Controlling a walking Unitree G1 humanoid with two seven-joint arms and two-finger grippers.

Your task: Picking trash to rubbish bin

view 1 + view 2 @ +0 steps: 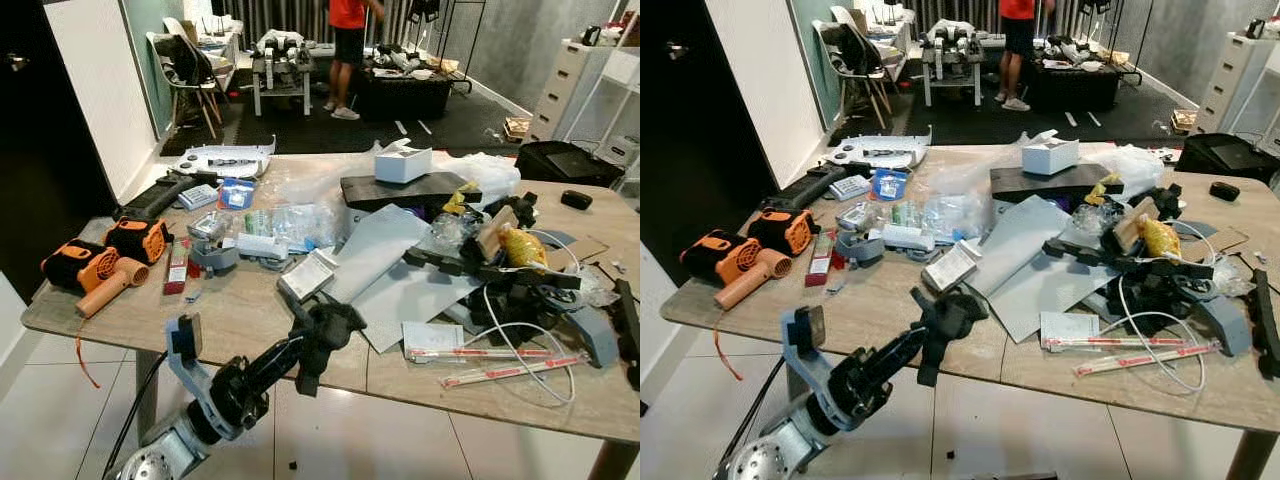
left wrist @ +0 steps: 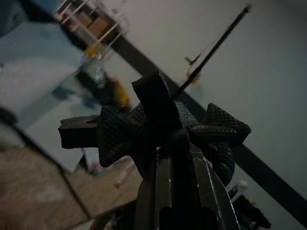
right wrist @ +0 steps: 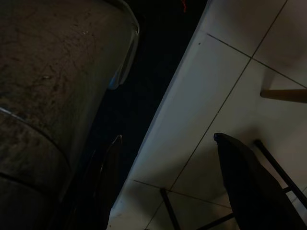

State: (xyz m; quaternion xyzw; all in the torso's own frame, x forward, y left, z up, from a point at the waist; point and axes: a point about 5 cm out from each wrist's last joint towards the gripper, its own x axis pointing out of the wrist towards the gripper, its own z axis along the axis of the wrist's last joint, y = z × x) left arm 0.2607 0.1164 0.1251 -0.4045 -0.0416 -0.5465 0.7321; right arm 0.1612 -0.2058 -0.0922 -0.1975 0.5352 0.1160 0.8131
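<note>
My left gripper reaches over the near edge of the wooden table and is shut on a black foam scrap. In the left wrist view the scrap is dark and knobbly, pinched between the fingers. More black foam pieces lie tangled with a white cable on the table's right side. My right gripper hangs low over the white floor tiles, open with nothing between its fingers. Beside it stands a large grey rounded container wall, which may be the bin.
The table carries an orange heat gun, an orange tool, a white box, grey sheets and plastic bags. A person stands far back by a black table. A chair is at the back left.
</note>
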